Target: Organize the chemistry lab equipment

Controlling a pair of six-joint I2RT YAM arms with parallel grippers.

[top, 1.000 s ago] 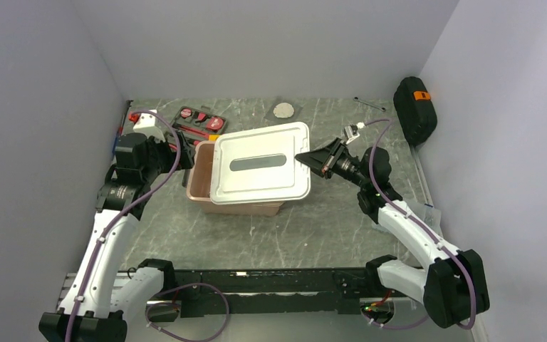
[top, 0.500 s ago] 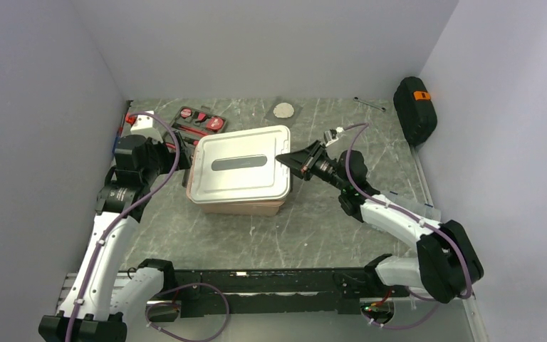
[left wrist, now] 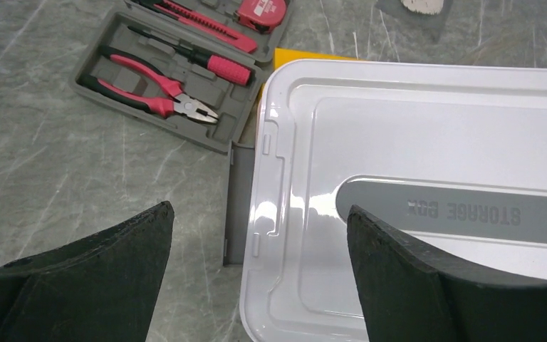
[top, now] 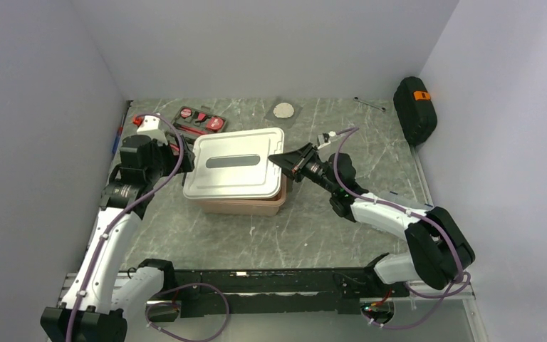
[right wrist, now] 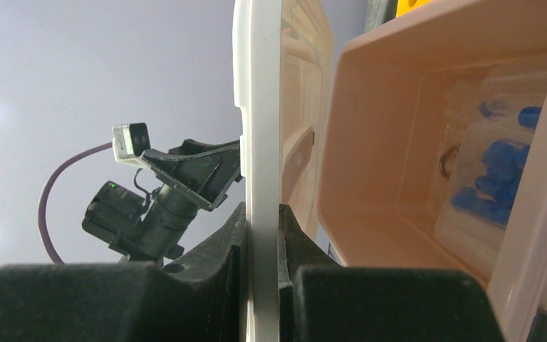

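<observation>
Ctr of worktop: pink storage bin w/ white lid lying over it, grey label strip on top. Right jaws clamped on lid's right edge, thin rim pinched btwn both fingers. Right arm reaches in low from the right. In right wrist view the lid stands off the bin on that side, gap wide enough to see inside: clear bag of small blue-capped tubes lies in the bin.

Left jaws wide apart, holding nothing, at lid's left end. In left wrist view one finger is over bare worktop, the other over the lid; contact w/ lid, can't tell.

Yellow test-tube rack: only a sliver shows, just past lid's far-left corner, btwn lid & tool kit; inside bin or not, can't tell.

Tool kit open, far left, red-handled pliers & screwdriver in its tray, just beside bin. Far ctr: small clear bag w/ round white thing. Far right: black case w/ orange tab, by the wall, well apart from bin
</observation>
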